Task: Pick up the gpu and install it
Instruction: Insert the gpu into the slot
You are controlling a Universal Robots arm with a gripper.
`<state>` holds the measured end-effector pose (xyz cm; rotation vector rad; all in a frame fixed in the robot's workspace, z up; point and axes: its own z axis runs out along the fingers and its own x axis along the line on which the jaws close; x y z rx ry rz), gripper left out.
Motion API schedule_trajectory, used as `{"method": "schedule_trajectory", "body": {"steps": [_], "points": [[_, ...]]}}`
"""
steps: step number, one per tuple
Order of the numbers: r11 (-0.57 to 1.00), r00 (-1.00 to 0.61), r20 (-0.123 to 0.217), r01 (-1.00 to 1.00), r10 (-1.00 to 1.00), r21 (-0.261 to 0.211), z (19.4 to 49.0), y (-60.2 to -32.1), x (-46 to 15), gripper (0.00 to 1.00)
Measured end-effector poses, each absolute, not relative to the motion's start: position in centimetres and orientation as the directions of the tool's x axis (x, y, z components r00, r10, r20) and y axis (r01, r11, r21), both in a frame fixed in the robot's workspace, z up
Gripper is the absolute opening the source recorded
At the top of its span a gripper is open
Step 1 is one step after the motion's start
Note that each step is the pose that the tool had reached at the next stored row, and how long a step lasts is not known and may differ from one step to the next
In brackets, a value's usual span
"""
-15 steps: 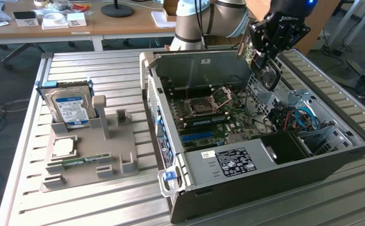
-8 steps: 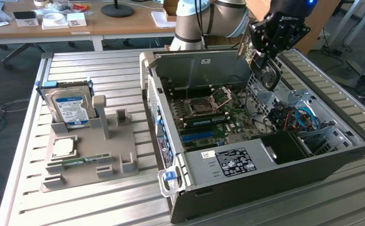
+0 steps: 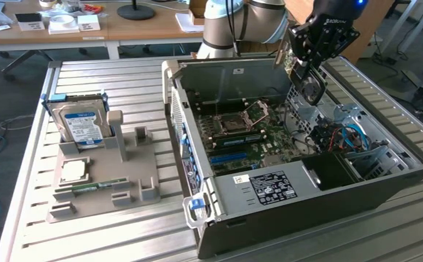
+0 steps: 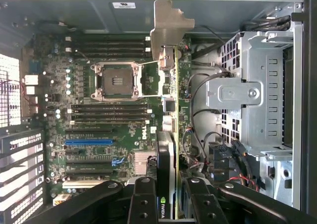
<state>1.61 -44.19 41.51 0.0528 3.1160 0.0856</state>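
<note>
While gripper (image 3: 306,64) clamps graphics card (image 3: 311,88), upper right of exterior view, pickup done; card hangs over open computer case (image 3: 284,191), not yet in motherboard (image 3: 244,134) slot.

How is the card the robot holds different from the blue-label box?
The gpu hangs over the open computer case, pinched in the gripper; the hard drive stands in the grey holder. The gpu is dark with a round fan; the hard drive is silver with a blue label. Both are flat and upright.
</note>
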Motion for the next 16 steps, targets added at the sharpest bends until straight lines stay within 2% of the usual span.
{"method": "schedule_trajectory", "body": {"steps": [16], "points": [[0.986, -0.988, -0.023, -0.156, -0.155, 0.055, 41.44, -44.19, 1.58, 0.27]]}}
